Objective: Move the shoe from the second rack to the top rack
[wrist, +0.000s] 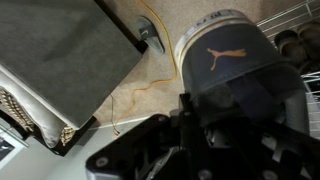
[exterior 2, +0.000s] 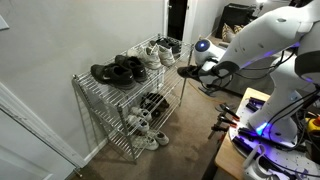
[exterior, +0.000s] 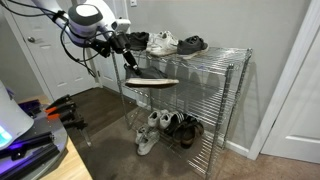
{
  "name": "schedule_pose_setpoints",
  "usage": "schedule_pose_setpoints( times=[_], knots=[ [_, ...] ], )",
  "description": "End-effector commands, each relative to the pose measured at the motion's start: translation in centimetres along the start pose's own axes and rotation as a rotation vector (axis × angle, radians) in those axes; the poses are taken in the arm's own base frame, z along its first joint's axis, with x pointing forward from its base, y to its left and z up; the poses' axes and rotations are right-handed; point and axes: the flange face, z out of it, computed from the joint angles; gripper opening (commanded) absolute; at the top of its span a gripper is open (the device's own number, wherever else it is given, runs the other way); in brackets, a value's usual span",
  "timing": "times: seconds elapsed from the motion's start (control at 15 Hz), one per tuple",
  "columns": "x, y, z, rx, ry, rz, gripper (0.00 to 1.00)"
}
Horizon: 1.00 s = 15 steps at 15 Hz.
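Observation:
My gripper (exterior: 128, 57) is shut on the shoe (exterior: 150, 76), a low black sneaker with a pale sole. It holds the shoe in the air in front of the shelf unit, off the wire, between the level of the top rack (exterior: 218, 55) and the second rack (exterior: 195, 92). In the other exterior view the shoe (exterior 2: 189, 70) hangs beside the unit's far end, with the gripper (exterior 2: 206, 68) behind it. The wrist view shows the shoe's heel (wrist: 225, 55) with a tan logo, clamped in the jaws (wrist: 192, 125).
The top rack carries black shoes (exterior: 133, 41), a chunky white sneaker (exterior: 163, 43) and a dark shoe (exterior: 192, 44). White sneakers (exterior: 148, 130) and dark shoes (exterior: 185, 127) sit on the bottom tier. A door (exterior: 50, 50) stands beside the unit.

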Motion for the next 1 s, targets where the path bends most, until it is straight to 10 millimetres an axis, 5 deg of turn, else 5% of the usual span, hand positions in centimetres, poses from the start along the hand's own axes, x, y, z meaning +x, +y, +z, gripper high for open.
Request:
schedule_pose_setpoints(
  times=[0.0, 0.53, 0.93],
  knots=[
    [0.9, 2.6, 0.2, -0.056, 0.004, 0.172, 0.06],
    [2.8, 5.7, -0.6, -0.016, 0.017, 0.431, 0.06],
    [4.6, 7.9, -4.0, 0.137, 0.199, 0.545, 0.05]
  ],
)
